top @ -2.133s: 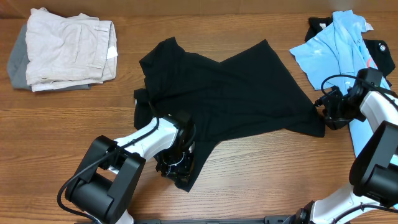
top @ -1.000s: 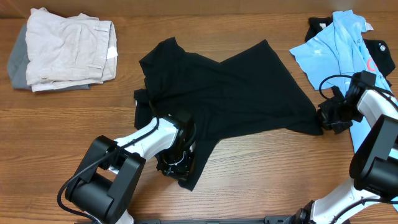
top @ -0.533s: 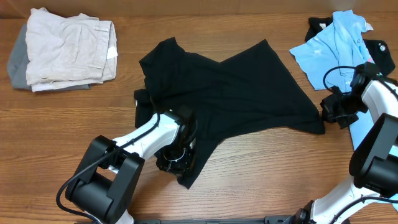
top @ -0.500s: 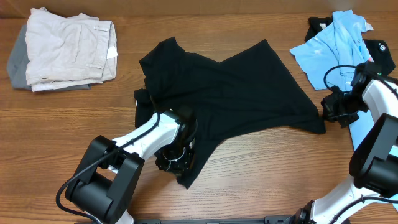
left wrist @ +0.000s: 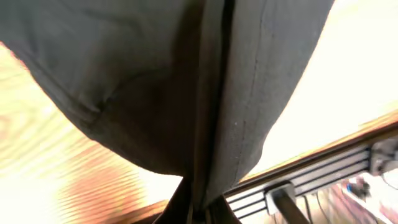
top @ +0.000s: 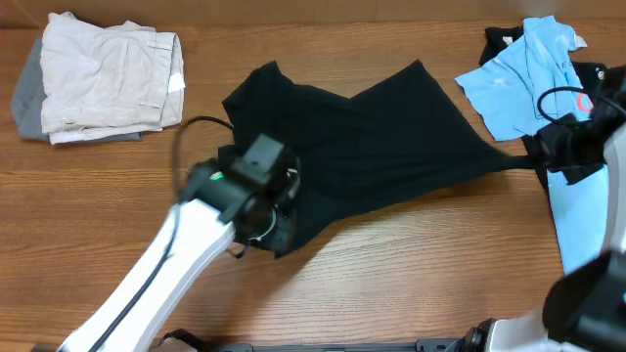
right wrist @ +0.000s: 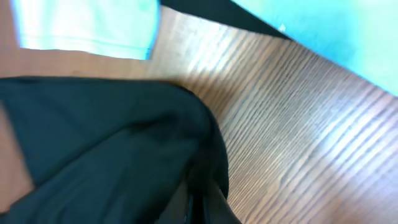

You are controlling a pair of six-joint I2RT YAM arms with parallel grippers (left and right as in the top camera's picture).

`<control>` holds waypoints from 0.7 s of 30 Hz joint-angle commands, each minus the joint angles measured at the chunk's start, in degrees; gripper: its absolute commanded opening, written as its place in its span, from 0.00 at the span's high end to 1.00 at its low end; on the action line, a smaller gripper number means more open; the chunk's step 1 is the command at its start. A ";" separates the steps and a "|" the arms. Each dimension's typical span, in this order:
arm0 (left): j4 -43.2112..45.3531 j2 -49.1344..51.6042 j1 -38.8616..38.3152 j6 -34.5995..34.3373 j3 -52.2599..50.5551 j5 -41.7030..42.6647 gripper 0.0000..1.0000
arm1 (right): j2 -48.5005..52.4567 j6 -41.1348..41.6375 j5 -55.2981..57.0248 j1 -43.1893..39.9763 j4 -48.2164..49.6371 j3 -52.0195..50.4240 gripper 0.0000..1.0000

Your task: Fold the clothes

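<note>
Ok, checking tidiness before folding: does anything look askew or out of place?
The black shirt lies crooked and rumpled, stretched between the left claw and right claw, both shut on its edges. The light blue polo sits crumpled over a dark garment, far right.

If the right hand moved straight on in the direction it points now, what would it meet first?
The right hand is shut on the black shirt, so that fabric comes first. Past it, probably the bare wooden table, before the light blue polo; depth is unclear.
</note>
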 commanded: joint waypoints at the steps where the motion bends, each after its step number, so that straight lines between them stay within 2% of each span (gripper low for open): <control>1: -3.02 -4.85 -0.37 -1.73 4.24 -2.64 0.96 | -6.01 -1.46 0.35 0.31 -1.01 1.73 0.96; 12: -13.38 -12.83 -0.37 -5.27 12.33 -3.93 0.96 | -19.23 -3.43 0.31 0.31 -8.15 1.95 0.96; 21: -17.66 -15.02 -0.37 -3.76 33.70 -4.24 0.96 | -31.34 -7.32 -4.87 0.31 -12.79 12.20 0.96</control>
